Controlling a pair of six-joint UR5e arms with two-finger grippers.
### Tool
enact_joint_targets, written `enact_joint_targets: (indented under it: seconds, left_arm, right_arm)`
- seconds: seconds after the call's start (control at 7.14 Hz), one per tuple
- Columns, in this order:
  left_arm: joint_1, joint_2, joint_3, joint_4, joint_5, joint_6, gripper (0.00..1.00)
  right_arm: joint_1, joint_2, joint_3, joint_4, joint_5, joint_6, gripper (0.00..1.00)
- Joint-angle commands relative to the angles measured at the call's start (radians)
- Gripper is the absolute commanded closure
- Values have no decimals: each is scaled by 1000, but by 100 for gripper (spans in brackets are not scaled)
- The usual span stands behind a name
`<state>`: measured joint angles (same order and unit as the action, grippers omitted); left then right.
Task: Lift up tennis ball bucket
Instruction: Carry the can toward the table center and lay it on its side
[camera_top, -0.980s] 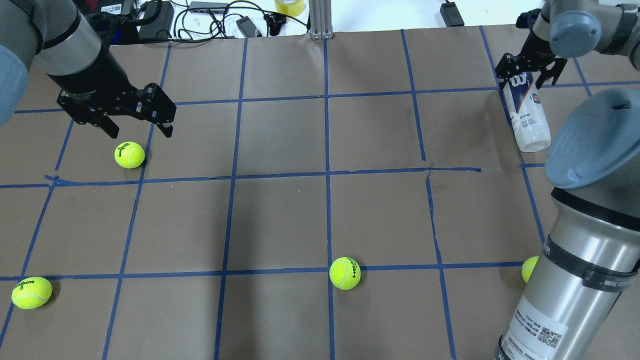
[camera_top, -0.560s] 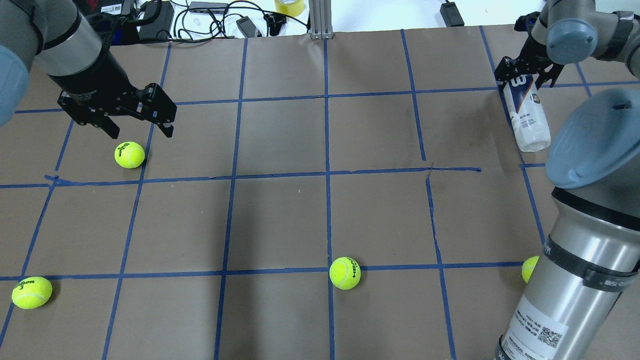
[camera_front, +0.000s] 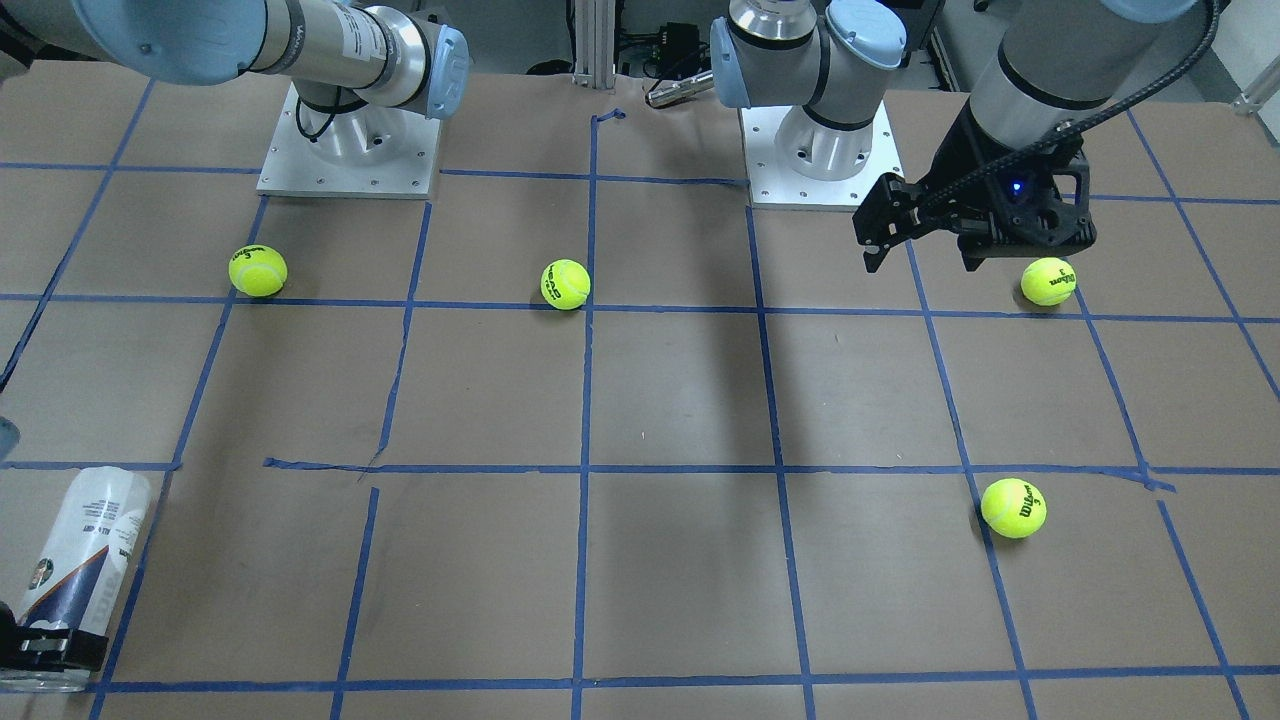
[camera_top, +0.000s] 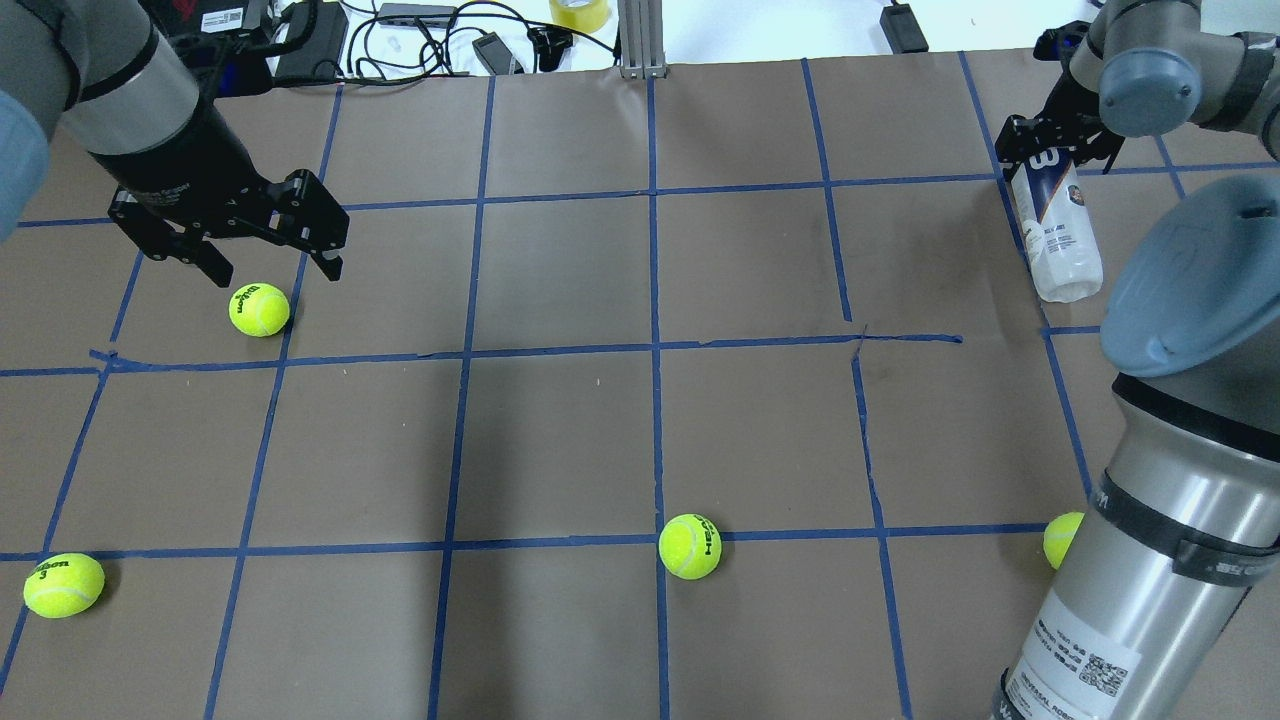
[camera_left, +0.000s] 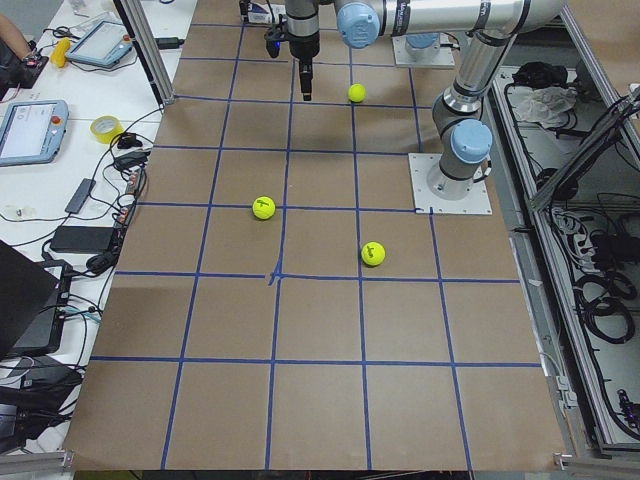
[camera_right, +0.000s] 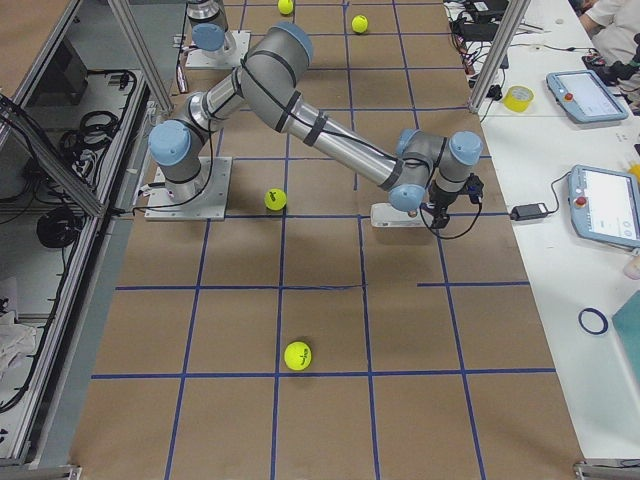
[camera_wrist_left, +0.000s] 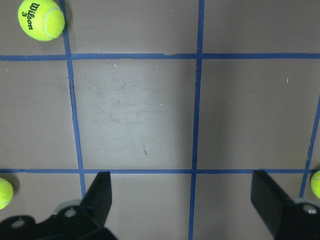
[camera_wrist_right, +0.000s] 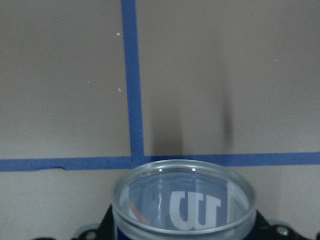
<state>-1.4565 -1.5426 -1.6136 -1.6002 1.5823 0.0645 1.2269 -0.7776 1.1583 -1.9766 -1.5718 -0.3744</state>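
**Bucket gripped at its far end**

My right claw (camera_top: 1052, 140) pinches the far end of the tennis ball bucket (camera_top: 1062, 240), which lies on the desk (camera_top: 640, 430) with its long axis toward my base. My left claw (camera_top: 278, 262), spread, hangs well apart.

Bright, even overhead lighting casts soft shadows; the right wrist view is blurry.
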Motion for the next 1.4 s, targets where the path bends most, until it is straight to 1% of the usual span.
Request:
enact_joint_targets:
  seconds: [0.0,0.14,0.28,0.42,0.56,0.7,0.84,0.98,1.12,1.26]
  left_arm:
    - [-1,3,-6,3,-8,-8,0]
    - [-2,7,-6,3,-10,-8,0]
    - [-4,-2,-3,8,-12,-9,0]
    - [-7,2,-8,8,-12,-9,0]
    - [-7,15,-3,8,-16,-2,0]
    - [-7,15,10,8,-18,-8,0]
    - [2,16,26,31,-40,-5,0]
    - [10,7,23,60,-30,6,0]
    - [13,13,23,49,-24,6,0]
    - [16,12,18,48,-22,6,0]
  right_arm:
    - [78,-124,79,25,39,-132,54]
    - [173,-165,101,31,45,-155,70]
    - [294,-195,110,31,45,-250,78]
    - [415,-233,118,38,44,-264,86]
    - [542,-242,139,38,44,-267,84]
    - [644,-259,156,22,45,-302,85]
    - [678,-255,161,21,55,-496,87]
    - [721,-237,172,-42,106,-644,86]
    - [747,-215,178,-94,108,-709,85]
    - [775,-186,191,-97,114,-739,85]
